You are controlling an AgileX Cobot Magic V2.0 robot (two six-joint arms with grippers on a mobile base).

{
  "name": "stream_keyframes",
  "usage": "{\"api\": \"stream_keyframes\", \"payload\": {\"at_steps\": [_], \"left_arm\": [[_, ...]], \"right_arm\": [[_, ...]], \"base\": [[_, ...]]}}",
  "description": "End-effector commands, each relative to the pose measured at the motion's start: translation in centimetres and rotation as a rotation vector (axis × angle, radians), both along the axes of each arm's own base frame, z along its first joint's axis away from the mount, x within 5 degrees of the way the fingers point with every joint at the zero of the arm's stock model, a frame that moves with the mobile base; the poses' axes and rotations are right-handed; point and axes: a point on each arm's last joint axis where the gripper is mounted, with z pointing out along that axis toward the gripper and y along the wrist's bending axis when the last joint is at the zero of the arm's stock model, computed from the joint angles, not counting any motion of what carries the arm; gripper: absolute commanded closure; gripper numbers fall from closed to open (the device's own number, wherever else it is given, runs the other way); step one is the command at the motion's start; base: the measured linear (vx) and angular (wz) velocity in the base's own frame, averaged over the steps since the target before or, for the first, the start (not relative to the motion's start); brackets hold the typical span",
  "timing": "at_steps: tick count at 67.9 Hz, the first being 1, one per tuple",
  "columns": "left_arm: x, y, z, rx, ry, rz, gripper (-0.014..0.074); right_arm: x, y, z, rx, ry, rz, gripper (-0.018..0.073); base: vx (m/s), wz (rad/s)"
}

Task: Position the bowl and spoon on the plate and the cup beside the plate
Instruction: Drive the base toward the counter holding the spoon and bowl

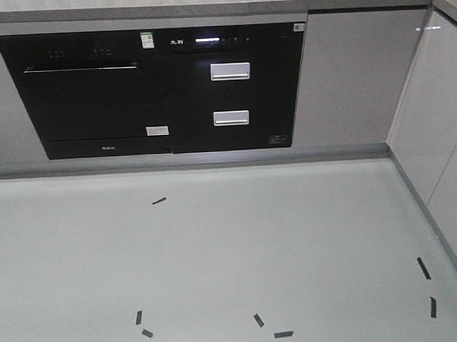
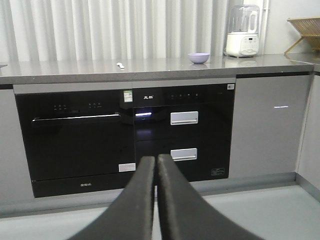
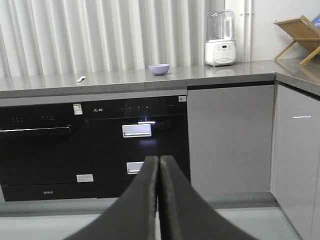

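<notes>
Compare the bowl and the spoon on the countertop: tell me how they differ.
The bowl is lavender; the spoon looks pale, nearly white. The bowl stands upright and round; the spoon lies flat and is smaller. The bowl sits nearer the blender than the spoon does. Both rest on the grey countertop, apart.

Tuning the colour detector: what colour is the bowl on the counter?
The bowl is plain pale lavender-purple, with no pattern. It shows best in the right wrist view.

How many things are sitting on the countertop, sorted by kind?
bowl: 1
spoon: 1
blender: 1
wooden rack: 1
Total: 4
</notes>
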Motion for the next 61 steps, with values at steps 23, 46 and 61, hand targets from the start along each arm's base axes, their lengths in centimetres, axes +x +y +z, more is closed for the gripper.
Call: {"api": "stream_keyframes", "payload": {"at_steps": [23, 46, 61], "left_arm": [[-0.26, 0.00, 1.32, -0.023, -0.101, -0.002, 0.0603], [-0.26, 0.00, 1.32, -0.023, -0.101, -0.002, 0.0603], [-0.26, 0.00, 1.32, -0.023, -0.101, -0.002, 0.0603]], "right_arm": [[-0.06, 0.01, 0.32, -0.008, -0.068, -0.002, 0.0570], [-0.06, 0.01, 0.32, -0.008, -0.068, -0.002, 0.0570], [-0.06, 0.01, 0.32, -0.008, -0.068, -0.002, 0.0570]], "base": [[0.19, -0.02], [0.19, -0.05], [0.20, -0.05]]}}
